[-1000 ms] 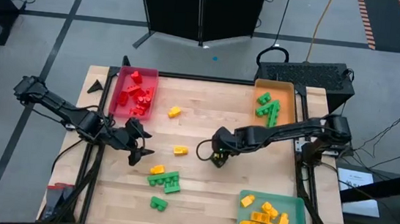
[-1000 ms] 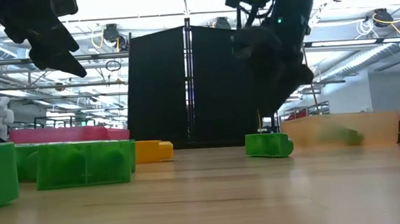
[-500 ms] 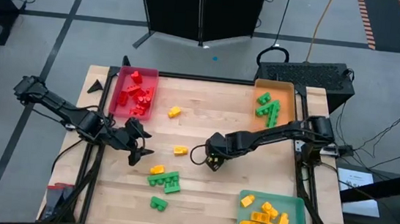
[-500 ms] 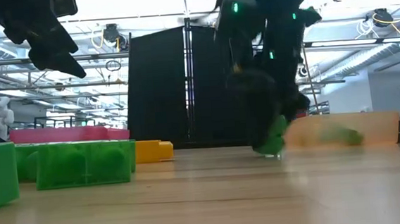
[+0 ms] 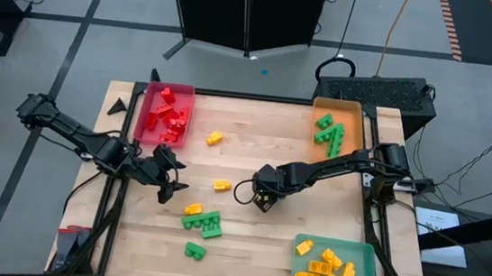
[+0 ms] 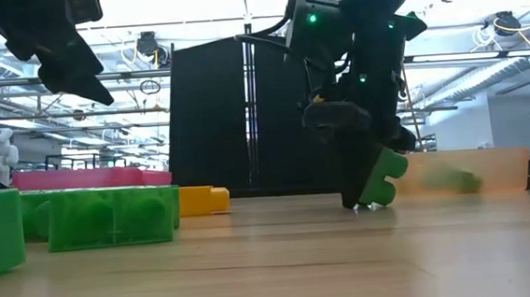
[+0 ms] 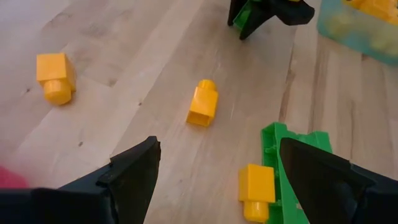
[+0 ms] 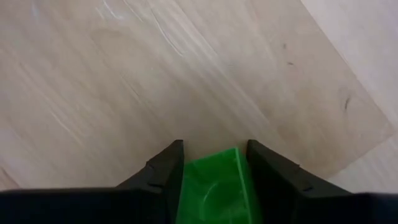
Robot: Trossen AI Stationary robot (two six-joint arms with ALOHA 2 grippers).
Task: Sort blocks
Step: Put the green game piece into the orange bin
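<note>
Your right gripper (image 6: 366, 184) pinches a small green studded plastic brick (image 6: 380, 178) tilted at mid-table, one end on the wood, probably to carry it to the orange plastic tray (image 5: 356, 121) where other green bricks lie. Your left gripper (image 5: 173, 174) waits spread wide above the loose yellow bricks (image 7: 203, 103).

The table (image 5: 255, 230) is pale wood with visible grain, smooth and faintly sheened, with fine scratches in the right wrist view. The blocks (image 5: 203, 222) are smooth plastic, slightly glossy, and the green block (image 8: 216, 186) between the matt black fingers (image 8: 163, 173) looks a little translucent. The trays (image 5: 165, 110) look like plain smooth plastic.
</note>
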